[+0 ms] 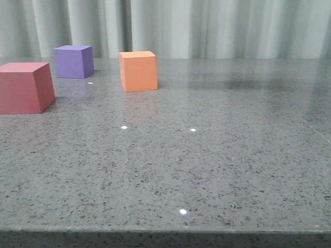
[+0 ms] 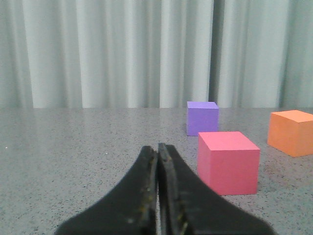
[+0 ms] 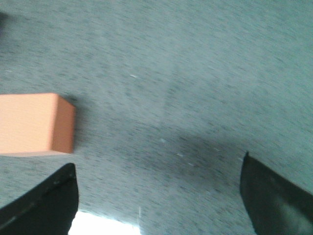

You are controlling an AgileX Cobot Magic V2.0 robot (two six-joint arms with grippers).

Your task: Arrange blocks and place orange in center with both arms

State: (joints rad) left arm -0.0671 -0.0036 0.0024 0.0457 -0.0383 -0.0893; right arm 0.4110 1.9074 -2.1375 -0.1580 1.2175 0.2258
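Three blocks stand on the grey speckled table (image 1: 207,170). The red-pink block (image 1: 25,87) is at the left edge, the purple block (image 1: 74,61) behind it, and the orange (image 1: 138,71) to their right. No gripper shows in the front view. In the left wrist view my left gripper (image 2: 158,148) is shut with nothing in it, low over the table, short of the red-pink block (image 2: 228,162); the purple block (image 2: 202,118) and the orange (image 2: 291,132) stand farther off. My right gripper (image 3: 159,169) is open above bare table, the orange (image 3: 35,123) lying off to one side of its fingers.
Pale pleated curtains (image 1: 207,26) hang behind the table. The table's front edge (image 1: 165,231) runs across the bottom of the front view. A dark shadow (image 3: 195,152) lies on the tabletop between the right gripper's fingers.
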